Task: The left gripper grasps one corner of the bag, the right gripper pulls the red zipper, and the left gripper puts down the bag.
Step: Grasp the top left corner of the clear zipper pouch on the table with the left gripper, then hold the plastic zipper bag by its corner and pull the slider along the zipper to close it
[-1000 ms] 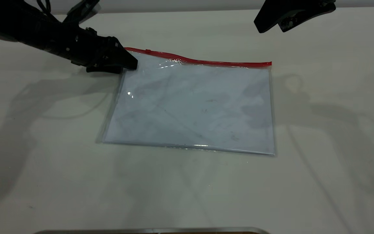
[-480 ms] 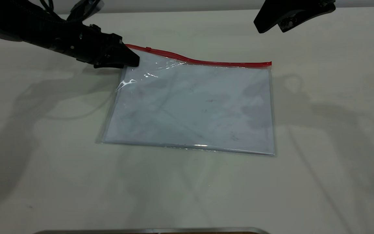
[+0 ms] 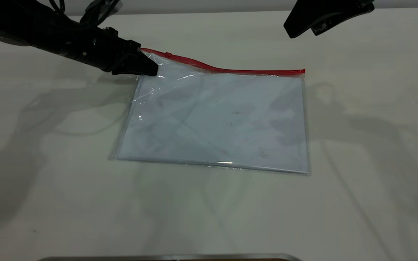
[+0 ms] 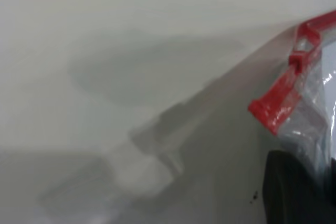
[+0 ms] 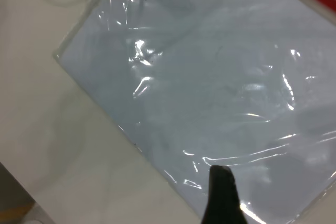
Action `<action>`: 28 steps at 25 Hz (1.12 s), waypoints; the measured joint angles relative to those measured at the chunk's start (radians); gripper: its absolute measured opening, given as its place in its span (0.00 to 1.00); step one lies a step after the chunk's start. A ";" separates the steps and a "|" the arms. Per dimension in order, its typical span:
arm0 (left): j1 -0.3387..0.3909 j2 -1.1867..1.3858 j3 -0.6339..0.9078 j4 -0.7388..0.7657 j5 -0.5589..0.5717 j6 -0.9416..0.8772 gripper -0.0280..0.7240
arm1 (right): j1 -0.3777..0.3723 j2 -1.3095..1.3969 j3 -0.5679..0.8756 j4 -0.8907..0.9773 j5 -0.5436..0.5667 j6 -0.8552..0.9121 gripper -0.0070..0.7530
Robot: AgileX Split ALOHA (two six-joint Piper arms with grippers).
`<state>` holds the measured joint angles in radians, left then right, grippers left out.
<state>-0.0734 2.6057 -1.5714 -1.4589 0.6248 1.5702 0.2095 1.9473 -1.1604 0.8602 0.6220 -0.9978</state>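
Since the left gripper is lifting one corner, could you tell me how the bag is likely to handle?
Probably floppy: only the corner of the bag held by the left gripper rises, while the bag otherwise lies flat. Its glossy, wrinkling film looks thin, light and perhaps slippery.

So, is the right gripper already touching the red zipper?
No, the right gripper hangs above the far right of the table, clearly apart from the red zipper on the bag.
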 joint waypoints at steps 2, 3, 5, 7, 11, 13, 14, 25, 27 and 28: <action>0.000 -0.007 -0.001 0.034 0.015 0.065 0.11 | 0.000 0.000 0.000 0.000 0.000 -0.036 0.77; 0.000 -0.012 -0.001 0.066 0.027 0.093 0.11 | 0.000 0.000 0.000 0.001 -0.001 -0.056 0.77; 0.000 -0.031 -0.011 0.142 0.057 0.142 0.11 | 0.000 0.000 0.000 0.011 -0.007 -0.097 0.77; -0.001 -0.051 -0.032 0.234 0.094 0.167 0.11 | 0.000 0.000 0.000 0.030 -0.014 -0.151 0.77; -0.002 -0.081 -0.107 0.415 0.226 0.210 0.11 | 0.000 0.000 0.000 0.082 -0.020 -0.261 0.77; -0.002 -0.084 -0.148 0.464 0.281 0.234 0.11 | 0.000 0.000 0.000 0.116 -0.024 -0.313 0.77; -0.002 -0.084 -0.166 0.479 0.303 0.245 0.11 | 0.000 0.000 0.000 0.140 -0.025 -0.337 0.77; -0.013 -0.084 -0.280 0.533 0.444 0.506 0.11 | 0.000 0.024 -0.013 0.376 -0.034 -0.547 0.77; -0.022 -0.084 -0.280 0.535 0.444 0.520 0.11 | 0.000 0.057 -0.039 0.389 -0.027 -0.551 0.77; -0.029 -0.084 -0.280 0.537 0.444 0.522 0.11 | 0.000 0.080 -0.056 0.390 -0.020 -0.552 0.77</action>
<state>-0.1023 2.5218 -1.8517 -0.9224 1.0684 2.0918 0.2095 2.0277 -1.2168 1.2499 0.6023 -1.5496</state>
